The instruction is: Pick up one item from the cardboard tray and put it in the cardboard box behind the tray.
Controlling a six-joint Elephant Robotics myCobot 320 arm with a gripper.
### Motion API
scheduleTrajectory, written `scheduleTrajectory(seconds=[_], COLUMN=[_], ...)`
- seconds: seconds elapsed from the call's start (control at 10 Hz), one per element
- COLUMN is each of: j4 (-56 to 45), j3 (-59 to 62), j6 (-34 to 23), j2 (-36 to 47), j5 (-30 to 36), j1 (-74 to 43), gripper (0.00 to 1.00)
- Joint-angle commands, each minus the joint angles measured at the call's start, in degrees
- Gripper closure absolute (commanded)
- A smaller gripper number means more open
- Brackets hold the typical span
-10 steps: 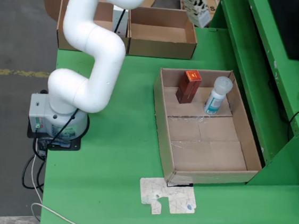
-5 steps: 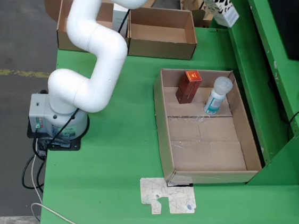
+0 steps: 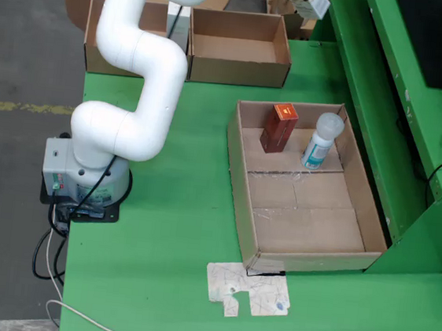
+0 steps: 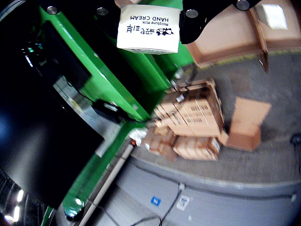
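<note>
One hand cream carton (image 4: 148, 29), gripped in the hand (image 4: 149, 9)
Carry level (label up) over the open cardboard box (image 3: 238, 49) before release

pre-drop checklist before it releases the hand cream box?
1. Hand cream box held in gripper: ok.
2. Box over the open cardboard box: not ok; in the fixed view it sits up and to the right.
3. Cardboard box interior clear: ok.
4. Red carton and white bottle upright in tray: ok.
5. Jaw contact on the box: ok.
</note>
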Motion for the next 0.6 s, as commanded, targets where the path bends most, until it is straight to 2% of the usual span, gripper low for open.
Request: scheduleTrajectory(seconds=[0.0,0.1,0.2,0.3,0.4,0.5], j4=[21.19,7.14,-4.02,-4.01,-8.15,-8.15], j3=[1.4,1.4,1.4,1.39,1.4,1.39], j6=[2.54,10.82,30.37,30.37,38.64,38.64], j2=[-3.62,1.1,4.26,4.26,6.21,6.21], j5=[-0.81,3.77,27.63,27.63,38.94,38.94], j1=[3.65,4.34,2.43,2.43,1.9,1.9], gripper=[1.0,1.0,1.0,1.0,1.0,1.0])
